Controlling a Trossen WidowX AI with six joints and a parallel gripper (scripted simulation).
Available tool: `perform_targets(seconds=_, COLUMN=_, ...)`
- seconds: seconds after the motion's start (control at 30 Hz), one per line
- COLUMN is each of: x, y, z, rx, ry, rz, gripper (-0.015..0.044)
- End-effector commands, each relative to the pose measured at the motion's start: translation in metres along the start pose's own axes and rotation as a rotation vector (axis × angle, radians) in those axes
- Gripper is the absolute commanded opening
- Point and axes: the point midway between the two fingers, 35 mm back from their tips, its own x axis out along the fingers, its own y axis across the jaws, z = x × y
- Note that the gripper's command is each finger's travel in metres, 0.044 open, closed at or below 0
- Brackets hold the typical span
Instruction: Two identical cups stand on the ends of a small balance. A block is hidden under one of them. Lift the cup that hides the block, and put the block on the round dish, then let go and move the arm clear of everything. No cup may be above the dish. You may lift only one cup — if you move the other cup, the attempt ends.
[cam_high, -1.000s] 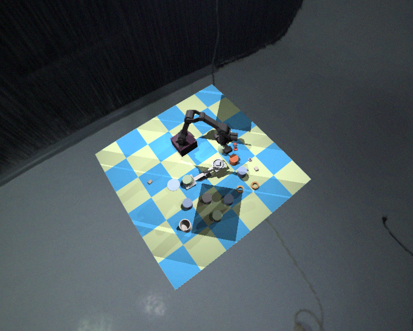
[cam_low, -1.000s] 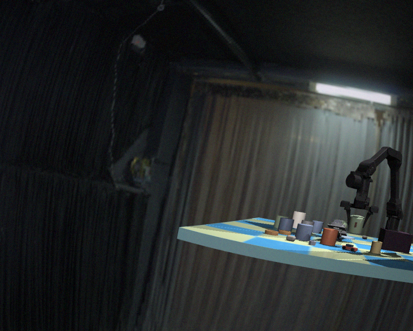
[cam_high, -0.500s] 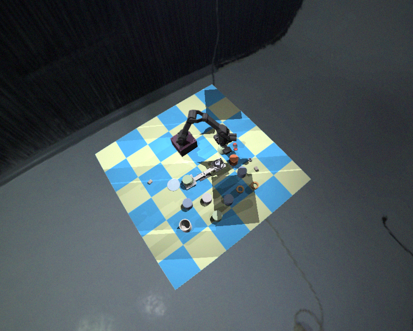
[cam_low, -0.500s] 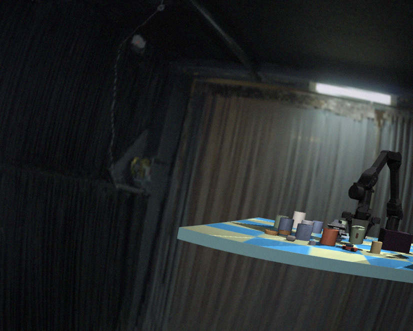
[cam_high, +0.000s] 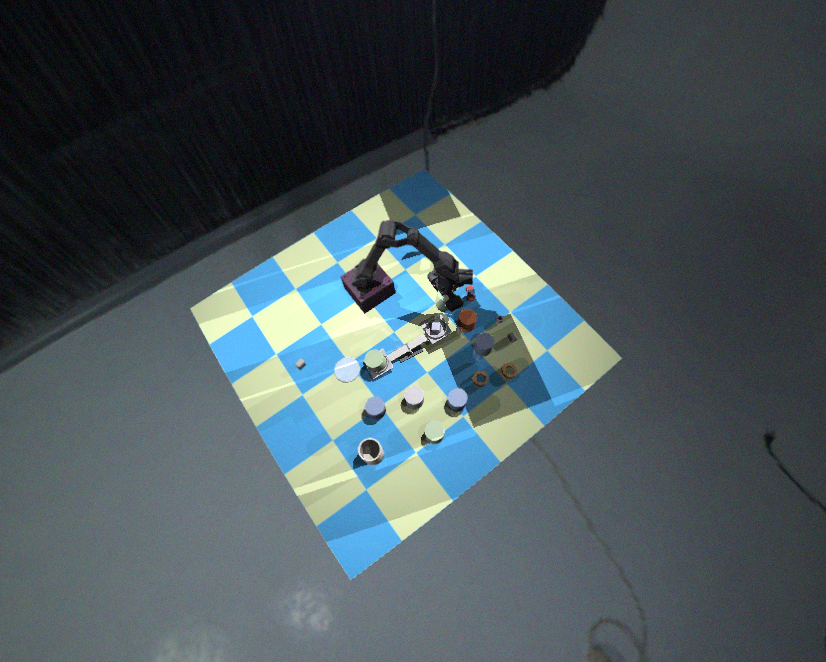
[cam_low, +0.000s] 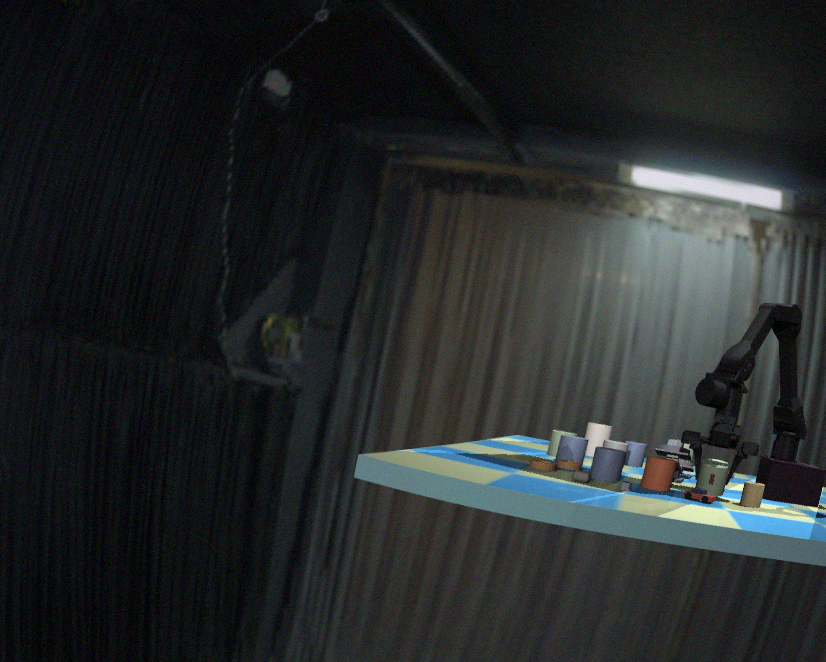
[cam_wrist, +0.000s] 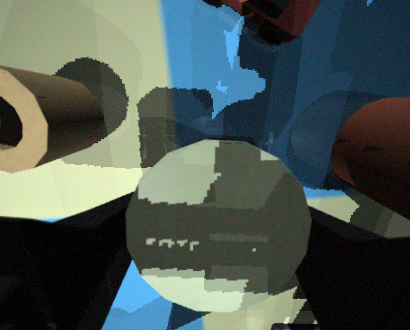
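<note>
Block (cam_high: 435, 326) on one end of the balance (cam_high: 399, 352) (cam_low: 668, 453), cup (cam_high: 375, 360) on the other, dish (cam_high: 346, 370) just beside that cup.

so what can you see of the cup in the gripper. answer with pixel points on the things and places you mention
The cup (cam_high: 441, 301) (cam_low: 714, 475) (cam_wrist: 218, 225) is pale green, smooth and matt-looking, with a flat round end facing the wrist camera and a small dark reddish mark on its side. It stands roughly upright between the gripper's closed-in fingers, near the red toy car; I can't tell whether it touches the checkered top.

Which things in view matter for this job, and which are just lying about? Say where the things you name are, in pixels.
Job:
- green cup in the tool (cam_high: 441, 302) (cam_low: 713, 477) (cam_wrist: 218, 225)
- balance (cam_high: 398, 353)
- block on its uncovered end (cam_high: 435, 326)
- other green cup (cam_high: 375, 360)
- round dish (cam_high: 346, 370)

Lying about:
- orange cylinder (cam_high: 467, 319) (cam_low: 658, 474) (cam_wrist: 377, 145)
- red toy car (cam_high: 470, 293) (cam_low: 699, 496) (cam_wrist: 295, 20)
- two orange rings (cam_high: 473, 378) (cam_low: 542, 466)
</note>
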Motion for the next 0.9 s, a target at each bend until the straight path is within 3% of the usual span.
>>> perform_targets(seconds=0.0, x=0.009, y=0.002, z=-0.001, rx=0.003, ry=0.005, rz=0.008, gripper=0.0000)
perform_targets(seconds=0.07, x=0.012, y=0.002, z=-0.001, rx=0.003, ry=0.005, rz=0.008, gripper=0.0000)
perform_targets(seconds=0.63, x=-0.007, y=0.000, z=0.000, rx=0.001, ry=0.002, rz=0.003, gripper=0.0440)
perform_targets(seconds=0.73, x=-0.046, y=0.001, z=-0.001, rx=0.003, ry=0.004, rz=0.007, gripper=0.0440)
perform_targets(seconds=0.87, x=-0.049, y=0.001, z=-0.001, rx=0.003, ry=0.005, rz=0.007, gripper=0.0440)
